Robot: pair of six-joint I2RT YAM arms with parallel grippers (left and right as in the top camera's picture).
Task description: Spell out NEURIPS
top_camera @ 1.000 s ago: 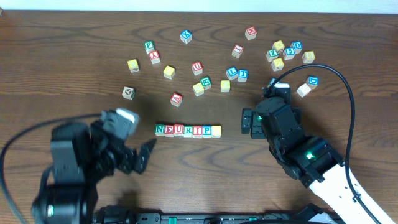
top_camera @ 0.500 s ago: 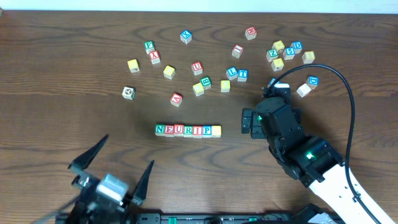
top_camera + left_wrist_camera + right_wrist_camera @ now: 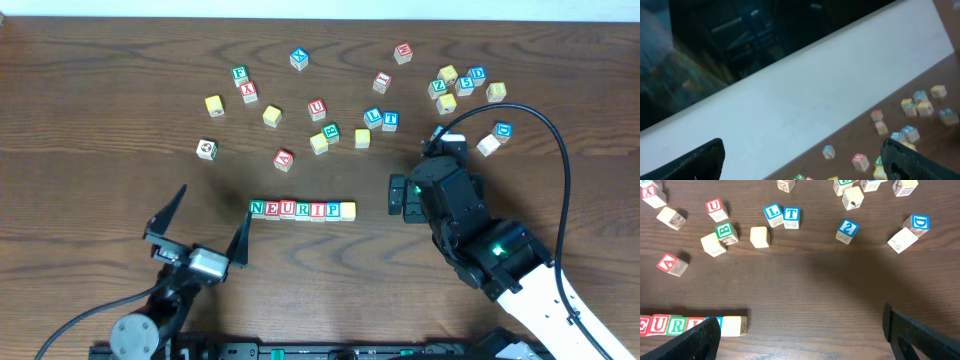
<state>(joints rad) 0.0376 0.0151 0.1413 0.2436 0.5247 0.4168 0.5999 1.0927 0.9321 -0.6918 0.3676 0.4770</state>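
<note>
A row of cubes (image 3: pixel 300 209) lies mid-table and reads N, E, U, R, I, P. A pale yellow cube (image 3: pixel 348 210) whose top letter I cannot read touches its right end. In the right wrist view the row's end (image 3: pixel 670 324) and the pale cube (image 3: pixel 733 325) sit at the lower left. My left gripper (image 3: pixel 214 206) is open, just left of and in front of the N, holding nothing. Its camera tilts up toward a white wall. To the right of the row my right gripper (image 3: pixel 402 195) stands open and empty, and its fingers (image 3: pixel 692 342) show wide apart.
Loose cubes are scattered behind the row: a red A (image 3: pixel 284 158), a second red U (image 3: pixel 316 108), a green B (image 3: pixel 330 131), a blue L and T (image 3: pixel 381 118), and a cluster at the far right (image 3: pixel 460 82). A black cable (image 3: pixel 560 150) loops over the right arm.
The left arm swung from the left down to the table's front edge, then came forward toward the row's left end, jaws open throughout. The right arm and the cubes have not moved.
</note>
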